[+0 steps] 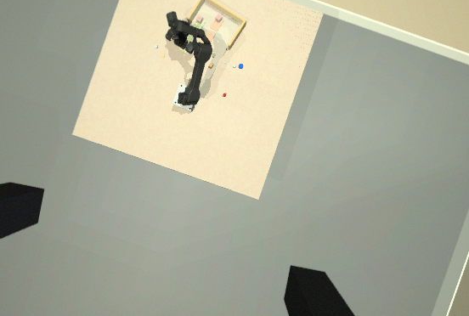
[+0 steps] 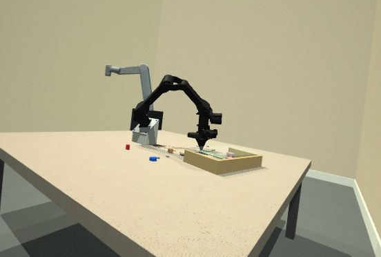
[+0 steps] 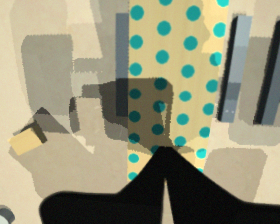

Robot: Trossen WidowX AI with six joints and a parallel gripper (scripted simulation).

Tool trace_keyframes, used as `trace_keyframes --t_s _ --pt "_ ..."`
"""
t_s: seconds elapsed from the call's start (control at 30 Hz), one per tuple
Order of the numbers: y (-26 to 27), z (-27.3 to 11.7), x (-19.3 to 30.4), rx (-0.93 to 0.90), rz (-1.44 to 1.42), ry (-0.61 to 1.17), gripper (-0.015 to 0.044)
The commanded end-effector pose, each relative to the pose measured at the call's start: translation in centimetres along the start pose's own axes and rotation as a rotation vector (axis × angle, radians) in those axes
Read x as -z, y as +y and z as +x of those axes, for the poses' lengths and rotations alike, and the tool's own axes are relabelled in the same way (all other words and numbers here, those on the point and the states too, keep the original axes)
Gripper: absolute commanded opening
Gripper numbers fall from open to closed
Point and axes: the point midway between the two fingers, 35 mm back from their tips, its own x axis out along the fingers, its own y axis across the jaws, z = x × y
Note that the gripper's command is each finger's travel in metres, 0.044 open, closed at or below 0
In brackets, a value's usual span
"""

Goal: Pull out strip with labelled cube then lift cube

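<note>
My gripper (image 2: 201, 148) (image 3: 164, 152) is shut, with nothing seen between its fingertips. It points down at the near side of the tray. In the wrist view its tips are over a pale yellow strip with teal dots (image 3: 150, 50); contact cannot be told. In the top view a greenish strip (image 1: 200, 25) lies partly under the arm, beside an orange strip that shows as two patches, one farther (image 1: 217, 25) and one nearer (image 1: 210, 36). Two pink cubes stand at the strips' far ends, one right (image 1: 218, 18) and one left (image 1: 200, 19). No label is readable.
The wooden-walled tray (image 1: 238, 34) (image 2: 239, 164) surrounds the strips' far part. Blue-grey bars flank the dotted strip, one left (image 3: 121, 65) and two right. A tan block (image 3: 27, 141) lies left. A blue disc (image 1: 240, 66) (image 2: 153, 159) and red piece (image 1: 224, 94) (image 2: 128, 147) lie on the table.
</note>
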Motion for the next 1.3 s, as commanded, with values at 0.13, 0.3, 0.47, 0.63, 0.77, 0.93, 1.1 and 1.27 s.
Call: trace_keyframes --t_s 0.13,0.3,0.47,0.63,0.77,0.93,1.1,1.27 --pt "-0.2 0.6 2.1 0.007 -0.012 0.031 0.0000" --pt "-0.2 0.6 2.8 0.007 -0.012 0.031 0.0000" --pt "-0.2 0.6 3.6 0.007 -0.013 0.031 0.0000" --pt "-0.2 0.6 4.4 0.007 -0.013 0.031 0.0000" --pt "-0.2 0.5 5.0 0.007 -0.013 0.032 0.0000" --pt "-0.2 0.5 5.8 0.006 -0.013 0.032 0.0000" --pt "-0.1 0.5 6.6 0.006 -0.013 0.032 0.0000" --pt "-0.1 0.5 7.4 0.006 -0.014 0.032 0.0000"
